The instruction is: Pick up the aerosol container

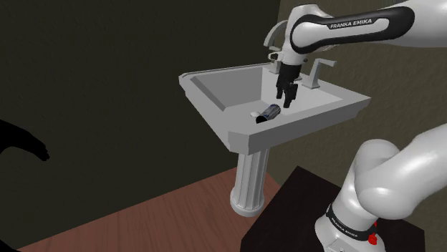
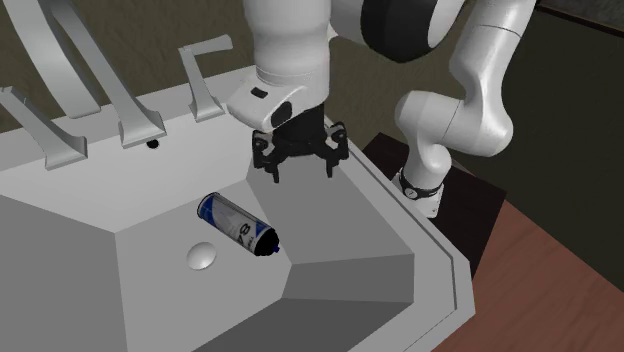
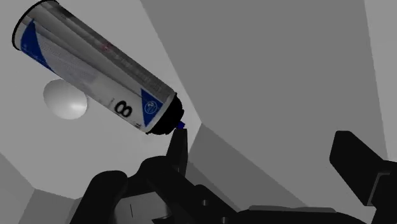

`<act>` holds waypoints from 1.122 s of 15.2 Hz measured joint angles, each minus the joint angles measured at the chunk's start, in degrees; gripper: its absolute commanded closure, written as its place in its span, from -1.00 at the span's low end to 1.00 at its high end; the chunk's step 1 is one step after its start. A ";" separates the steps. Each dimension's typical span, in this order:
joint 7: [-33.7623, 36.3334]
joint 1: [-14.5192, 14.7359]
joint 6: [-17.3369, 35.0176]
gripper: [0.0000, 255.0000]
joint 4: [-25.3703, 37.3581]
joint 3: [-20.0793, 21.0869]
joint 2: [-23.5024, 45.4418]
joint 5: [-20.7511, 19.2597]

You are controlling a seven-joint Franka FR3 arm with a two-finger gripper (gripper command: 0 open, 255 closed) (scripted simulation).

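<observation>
A cylindrical metallic-grey aerosol can (image 2: 238, 225), bearing a blue-and-white label, a printed "8" and a black cap, is recorded lying on its side on the flat bottom of the basin of a pale grey, sharp-edged pedestal sink (image 2: 345, 235). Its cap end is turned toward the foot of a sloped side wall. A white domed drain plug (image 2: 202, 255) is noted just beside the can's body. The white-and-black two-finger gripper (image 2: 300, 168) is observed above the basin near its back wall, pointed downward, its jaws set wide apart with nothing held between them. In the wrist view the can's cap is seen close to one fingertip; contact cannot be determined. Angular lever tap handles (image 2: 203, 90) are mounted along the back rim. In the shoulder view the sink is carried on a fluted column (image 1: 249, 179) standing on a reddish-brown wooden floor (image 1: 143, 215).
</observation>
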 measured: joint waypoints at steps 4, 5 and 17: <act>-15.02 3.40 2.95 -1.00 3.95 -7.10 8.81 -0.34; -19.01 4.21 3.52 -1.00 5.34 -8.91 11.31 -0.07; -54.28 7.69 10.73 -1.00 16.32 -17.83 37.42 10.37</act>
